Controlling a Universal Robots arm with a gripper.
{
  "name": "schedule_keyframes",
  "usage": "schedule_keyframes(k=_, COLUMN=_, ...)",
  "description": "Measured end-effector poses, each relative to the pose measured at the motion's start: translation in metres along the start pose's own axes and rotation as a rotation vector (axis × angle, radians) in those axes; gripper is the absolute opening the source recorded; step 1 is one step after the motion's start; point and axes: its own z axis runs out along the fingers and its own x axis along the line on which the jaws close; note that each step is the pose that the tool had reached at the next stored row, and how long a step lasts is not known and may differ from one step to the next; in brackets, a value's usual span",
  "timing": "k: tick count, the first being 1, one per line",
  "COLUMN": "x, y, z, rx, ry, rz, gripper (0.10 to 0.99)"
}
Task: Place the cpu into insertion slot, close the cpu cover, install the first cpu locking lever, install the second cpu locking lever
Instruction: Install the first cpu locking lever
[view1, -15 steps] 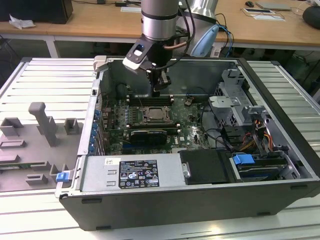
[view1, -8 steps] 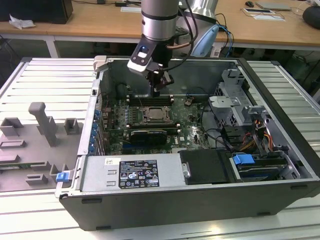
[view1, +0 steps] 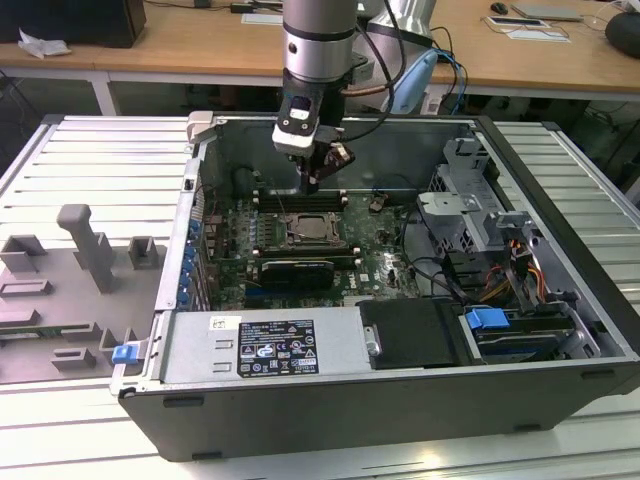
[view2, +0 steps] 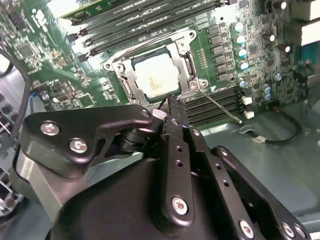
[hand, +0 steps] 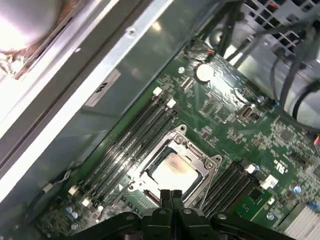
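Grey cylindrical metal arm (view1: 318, 40) stands vertical, wrist straight down, above the square dark insertion slot with thin metal rim (view1: 305, 228), over the slot's edge that lies farther off in the exterior view. Black two-finger gripper (view1: 312, 183) points down at that edge. In both wrist views the gripper (view2: 170, 100) (hand: 170, 192) has its slim black fingers (view2: 175, 117) (hand: 165, 197) pressed together tip to tip, nothing between them.

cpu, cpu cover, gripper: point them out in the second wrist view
cpu (view2: 156, 76), second wrist view, middle of its pale top.
cpu cover (view2: 188, 63), second wrist view, side bar of its frame.
gripper (view2: 171, 102), second wrist view, at its fingertips.
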Motion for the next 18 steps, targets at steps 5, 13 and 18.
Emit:
schedule_keyframes(k=5, x=0.0, y=0.0, z=0.0, rx=0.001, ry=0.002, rz=-0.099, gripper=0.106)
schedule_keyframes(k=13, x=0.0, y=0.0, z=0.0001, rx=0.003, ry=0.0059, rz=-0.278, gripper=0.106)
schedule_keyframes(k=18, x=0.0, y=0.0, z=0.0004, rx=0.004, ry=0.0089, rz=-0.423, gripper=0.106)
